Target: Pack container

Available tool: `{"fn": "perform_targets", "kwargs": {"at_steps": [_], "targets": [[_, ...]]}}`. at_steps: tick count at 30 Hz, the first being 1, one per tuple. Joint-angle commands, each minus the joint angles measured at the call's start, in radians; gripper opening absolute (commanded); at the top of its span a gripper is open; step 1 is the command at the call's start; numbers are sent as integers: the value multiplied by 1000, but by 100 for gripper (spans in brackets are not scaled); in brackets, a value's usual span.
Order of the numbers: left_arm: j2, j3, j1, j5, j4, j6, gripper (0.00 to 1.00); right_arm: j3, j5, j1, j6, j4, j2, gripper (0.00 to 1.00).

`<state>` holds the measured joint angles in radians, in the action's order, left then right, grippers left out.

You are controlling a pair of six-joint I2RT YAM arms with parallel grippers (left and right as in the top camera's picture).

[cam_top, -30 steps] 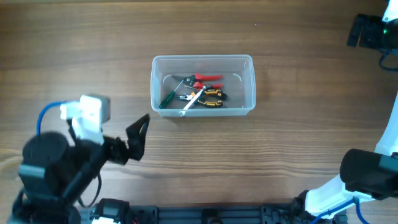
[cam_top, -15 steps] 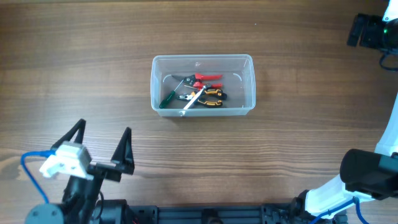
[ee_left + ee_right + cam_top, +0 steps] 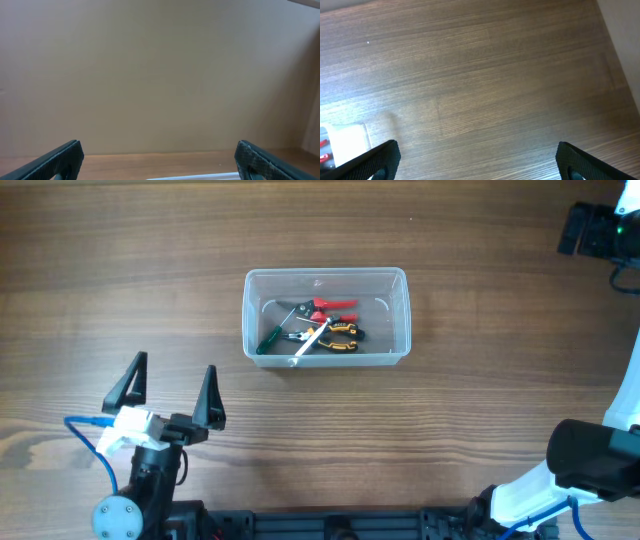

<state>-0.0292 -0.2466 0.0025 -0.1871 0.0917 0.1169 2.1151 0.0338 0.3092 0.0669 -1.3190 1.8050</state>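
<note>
Item: container (image 3: pixel 326 274), clear tub, mid-desk (image 3: pixel 480 410). Contents: red-handled pliers (image 3: pixel 330 306), yellow-handled pliers (image 3: pixel 338 336), green screwdriver (image 3: pixel 268 340). You'd judge packing finished, so next calls only for parking.

Left pincer (image 3: pixel 174 364): spread wide, empty, since a second ago drawn back to the near edge.

Right pincer (image 3: pixel 477 162): spread wide, empty.

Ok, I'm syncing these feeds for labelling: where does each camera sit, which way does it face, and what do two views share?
Overhead: fixed above, facing straight down at the table and the container holding pliers and a screwdriver; open left gripper and right arm show.
Left wrist: on the left arm, facing a plain beige surface; its fingertips show.
Right wrist: angled down at bare table; open right gripper shows.
Shared: overhead and right wrist both catch the container.
</note>
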Motion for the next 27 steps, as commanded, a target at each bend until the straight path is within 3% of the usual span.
{"fn": "perform_targets", "kwargs": {"at_steps": [1,19,27], "targets": [[25,42,11,51,10,29,100,-2,-8,-3,-18,3,-10,100],[26,175,27,111,-12,26,100,-2,-8,-3,-17,3,-10,100],[26,198,27,109,-163,53,100,-2,-8,-3,-18,3,-10,100]]}}
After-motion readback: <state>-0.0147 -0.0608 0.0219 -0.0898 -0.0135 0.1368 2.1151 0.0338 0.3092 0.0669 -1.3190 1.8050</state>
